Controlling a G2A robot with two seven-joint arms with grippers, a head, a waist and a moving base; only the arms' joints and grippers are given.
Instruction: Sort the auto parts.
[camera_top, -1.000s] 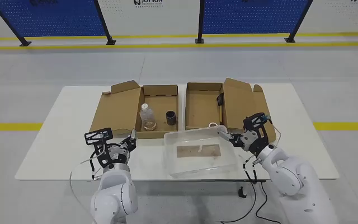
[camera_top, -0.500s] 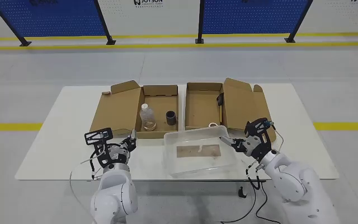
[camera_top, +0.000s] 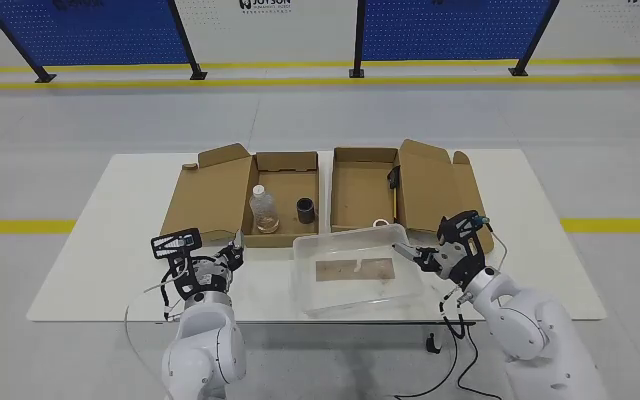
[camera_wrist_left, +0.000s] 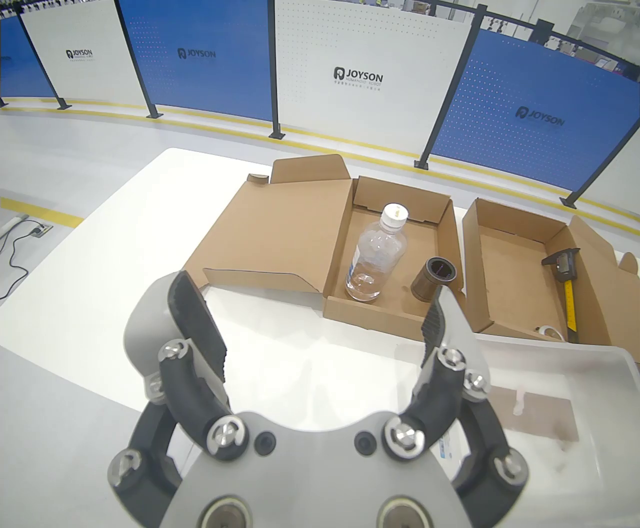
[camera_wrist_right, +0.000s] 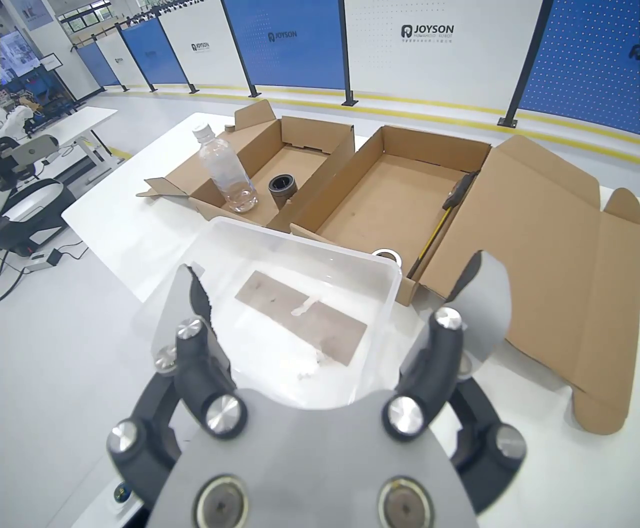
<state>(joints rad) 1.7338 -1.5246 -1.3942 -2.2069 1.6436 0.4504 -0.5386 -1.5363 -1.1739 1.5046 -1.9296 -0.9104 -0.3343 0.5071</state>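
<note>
table (camera_top: 110, 220) white, long side toward the robot. at its near left, left gripper (camera_wrist_left: 310, 290) above bare tabletop, claw spread wide, holding nothing. further in, left cardboard box (camera_top: 287, 160) open, lid flap folded out flat to the left; inside, clear plastic bottle (camera_top: 264, 208) upright with white cap, and near it on the right, not touching, a short black cylinder (camera_top: 305, 210) standing on end. next over, right cardboard box (camera_top: 362, 155) side by side with the first, lid flap out to the right; inside, caliper (camera_top: 393, 180) with yellow scale along the right wall, white ring (camera_top: 381, 223) in the near right corner. in front of both boxes, clear plastic bin (camera_top: 298, 270) with a brown rectangular patch (camera_top: 375, 269) on its floor and a small white scrap (camera_top: 355, 265) on that. at the bin's right end, right gripper (camera_wrist_right: 335, 267), claw likewise wide, gripping nothing. dark logo print on the panels (camera_top: 270, 30) behind; faint print on the bottle's side, too small to read.
</note>
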